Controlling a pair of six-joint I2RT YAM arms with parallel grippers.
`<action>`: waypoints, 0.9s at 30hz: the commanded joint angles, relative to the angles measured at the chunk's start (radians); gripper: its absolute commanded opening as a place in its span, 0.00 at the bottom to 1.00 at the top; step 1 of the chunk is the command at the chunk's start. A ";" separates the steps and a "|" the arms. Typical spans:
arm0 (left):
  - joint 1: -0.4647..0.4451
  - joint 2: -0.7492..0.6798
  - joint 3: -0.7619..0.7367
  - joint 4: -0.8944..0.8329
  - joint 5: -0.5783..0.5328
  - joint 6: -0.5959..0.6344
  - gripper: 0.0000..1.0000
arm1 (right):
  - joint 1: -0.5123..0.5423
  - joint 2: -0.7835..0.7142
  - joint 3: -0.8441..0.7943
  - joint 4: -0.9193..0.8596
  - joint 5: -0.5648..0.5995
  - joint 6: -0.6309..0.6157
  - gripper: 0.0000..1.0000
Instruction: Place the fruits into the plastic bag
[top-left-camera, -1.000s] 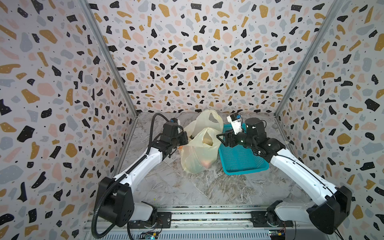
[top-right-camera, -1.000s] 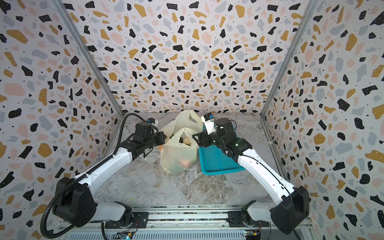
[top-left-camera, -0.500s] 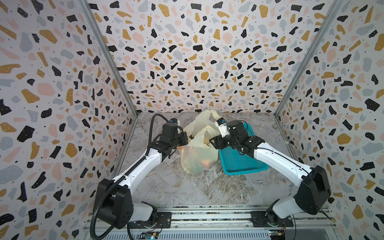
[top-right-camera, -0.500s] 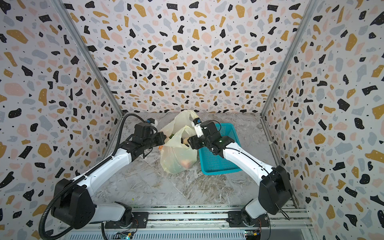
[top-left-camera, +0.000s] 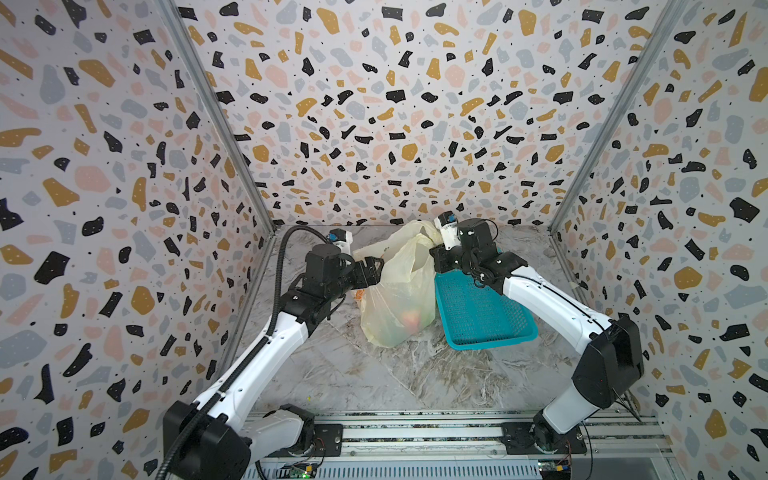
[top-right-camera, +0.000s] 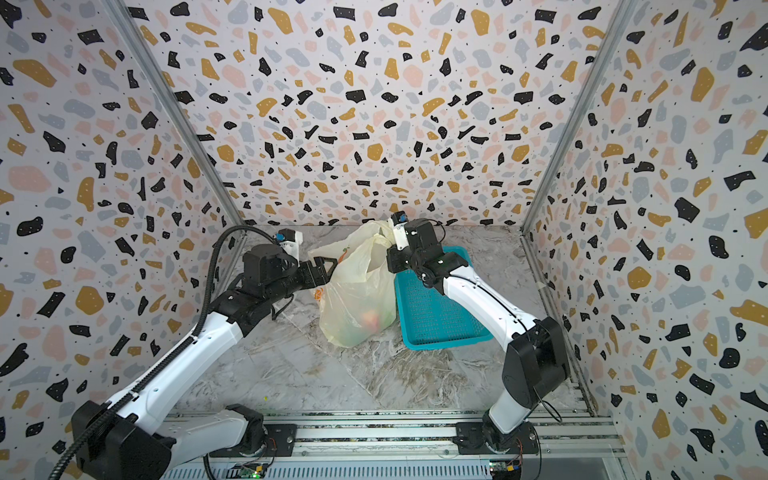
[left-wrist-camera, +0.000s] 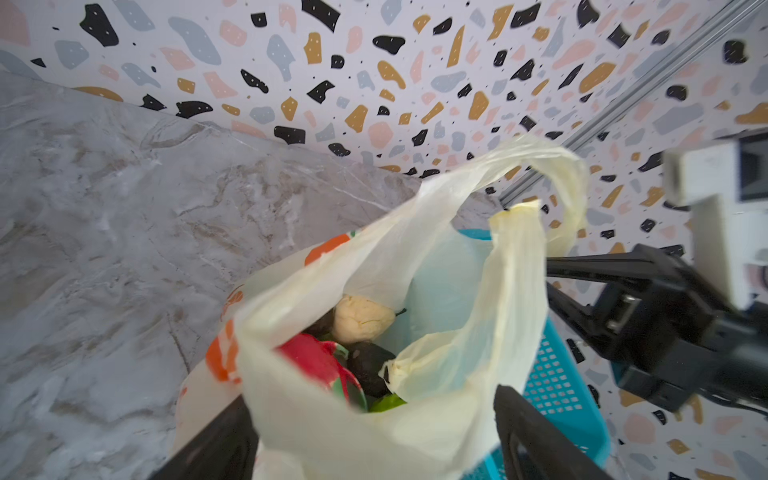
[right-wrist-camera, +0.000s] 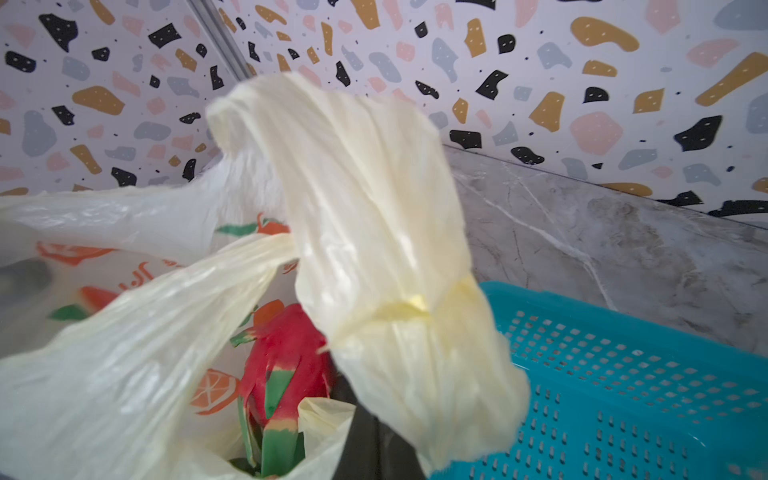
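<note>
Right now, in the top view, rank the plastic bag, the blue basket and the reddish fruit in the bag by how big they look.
1. plastic bag and basket: about alike; the basket is partly hidden, so I won't rank them.
2. fruit: clearly smallest, seen through the bag.

Teal mesh basket (top-left-camera: 486, 320) (top-right-camera: 440, 320) sits on marble worktop (top-left-camera: 374, 374) (top-right-camera: 332, 374), right of middle, long side running toward the back. Near rim and perforated floor clear in both top views, far end hidden. Wrist views catch one basket corner (left-wrist-camera: 557, 386) (right-wrist-camera: 623, 374) and worktop (left-wrist-camera: 124, 208) (right-wrist-camera: 602, 249). Terrazzo-print walls (top-left-camera: 374, 104) on three sides, metal corner posts (top-left-camera: 216, 116) between panels. Slotted metal rail (top-left-camera: 415, 432) along front edge. Tiny yellowish speck (top-left-camera: 309, 398) on worktop near the rail.
</note>
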 joint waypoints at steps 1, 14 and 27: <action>-0.001 -0.062 0.058 0.023 -0.034 -0.001 0.92 | -0.044 0.009 0.038 0.015 0.012 0.024 0.00; 0.007 -0.141 -0.041 -0.126 -0.593 0.006 0.96 | -0.137 0.183 0.031 0.075 -0.127 0.132 0.00; 0.053 -0.083 -0.120 -0.136 -0.700 0.013 0.97 | -0.136 -0.119 -0.224 0.127 -0.248 0.073 0.62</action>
